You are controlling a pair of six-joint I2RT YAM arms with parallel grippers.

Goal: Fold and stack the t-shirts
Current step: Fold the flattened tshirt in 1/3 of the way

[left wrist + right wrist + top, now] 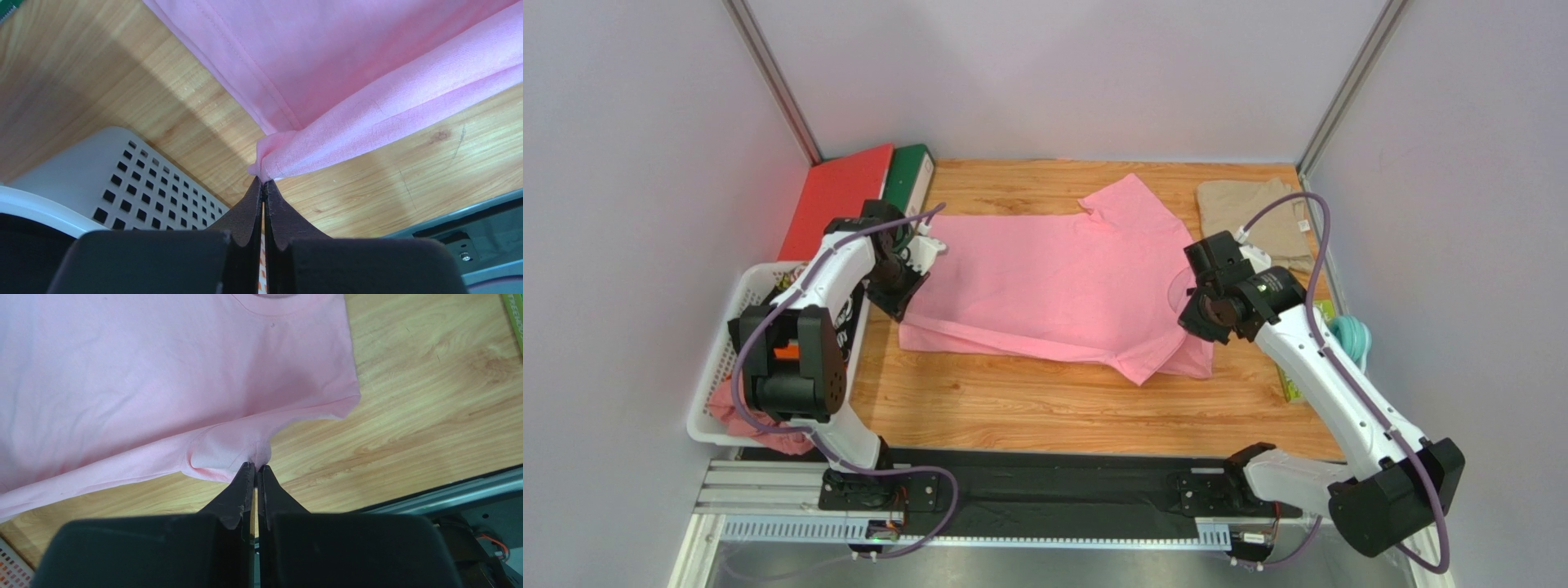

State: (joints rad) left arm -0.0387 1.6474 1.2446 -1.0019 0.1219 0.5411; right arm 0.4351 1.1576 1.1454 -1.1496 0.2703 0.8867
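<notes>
Pink cloth is covering the middle of the table [1038,417]: the pink tee [1051,282] is lying spread out sideways, with its neck toward the right. The beige tee [1259,211] is lying at the far right corner, just beside the pink one.

The left gripper [263,182] is pinching the hem corner, its jaws closed on a small bunch of cloth. The right gripper [256,468] is pinching the edge below the neck in the same way, jaws closed, with only a small tuck of cloth between them. A band of cloth is running taut from the left pinch.

Hazards from this state:

- Slip. Each grip is holding very little material. If the arms are pulling apart or lifting fast, the cloth is likely to slide out, and that side will be dropping back unfolded.
- Layer count. The wrist views are not showing whether one layer or both are being held. If only the top layer is being held, the tee will be opening up rather than folding.
- Skew. If one arm is travelling ahead of the other, the fold line will be running crooked.
- Drag. Too low a carry will be pulling the whole tee across the wood instead of turning it over.
- Snag. The basket [141,177] is sitting near the left gripper, and the beige tee is lying near the right arm; a wide swing could be catching either.
</notes>
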